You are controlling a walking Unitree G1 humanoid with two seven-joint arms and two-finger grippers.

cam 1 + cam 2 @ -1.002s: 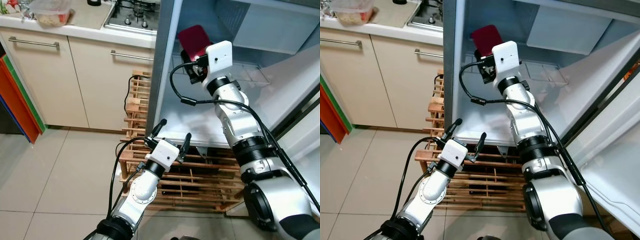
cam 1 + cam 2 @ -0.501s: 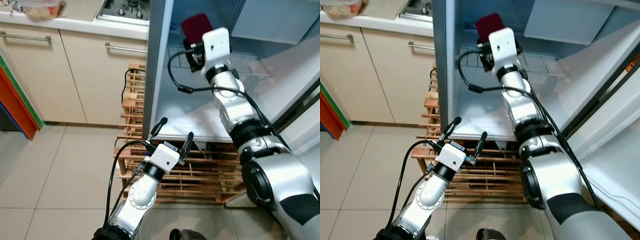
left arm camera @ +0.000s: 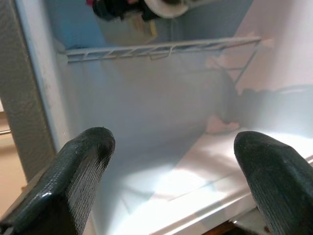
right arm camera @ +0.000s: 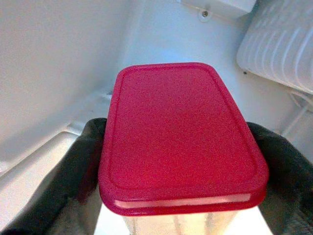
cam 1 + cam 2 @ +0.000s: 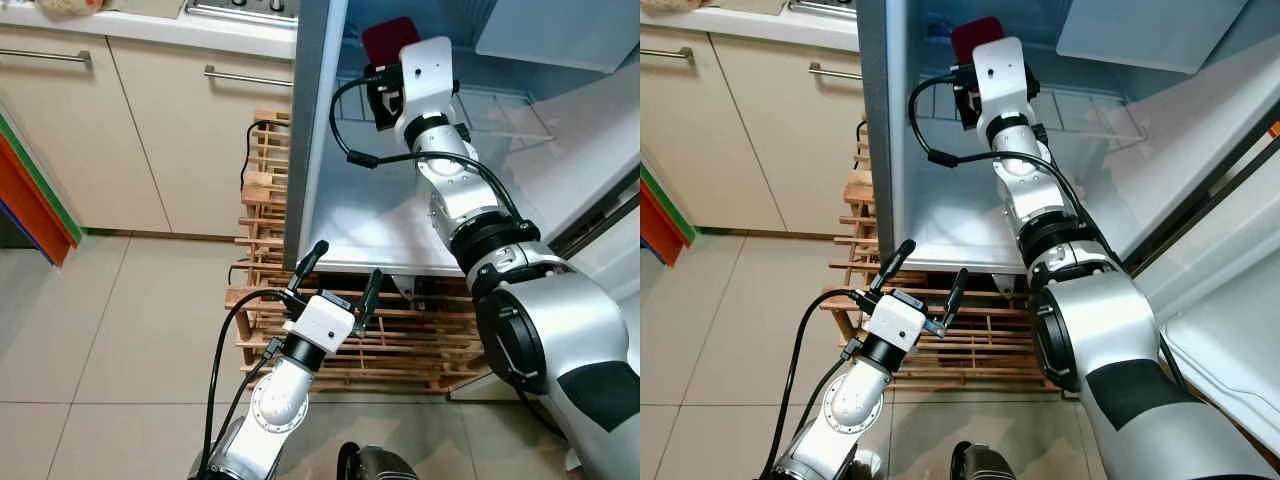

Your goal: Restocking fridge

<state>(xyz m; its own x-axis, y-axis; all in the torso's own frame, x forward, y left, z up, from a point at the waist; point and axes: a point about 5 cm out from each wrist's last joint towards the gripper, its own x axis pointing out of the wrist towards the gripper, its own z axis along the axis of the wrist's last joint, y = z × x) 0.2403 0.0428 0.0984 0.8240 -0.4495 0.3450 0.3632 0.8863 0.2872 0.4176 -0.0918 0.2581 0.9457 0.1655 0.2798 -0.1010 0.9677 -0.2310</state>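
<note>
A clear container with a dark red lid [image 4: 181, 134] is held inside the open fridge [image 5: 380, 215], up by the wire shelf [image 5: 500, 105]. My right gripper [image 4: 178, 161] is shut on the container, one black finger on each side; from the head the red lid [image 5: 385, 38] shows just beyond the white wrist. My left gripper [image 5: 340, 275] stands open and holds nothing, low in front of the fridge's bottom edge, its fingers [image 3: 83, 161] pointing into the compartment.
A wooden rack [image 5: 265, 200] stands under and beside the fridge. Beige cabinets [image 5: 110, 130] with a counter and hob lie to the left. The open fridge door [image 5: 1230, 290] is on the right. Tiled floor [image 5: 90, 340] lies at the left.
The camera has shifted, so the scene sits differently in view. My right arm has reached deeper into the fridge with the red-lidded container. The left gripper stays open and low.
</note>
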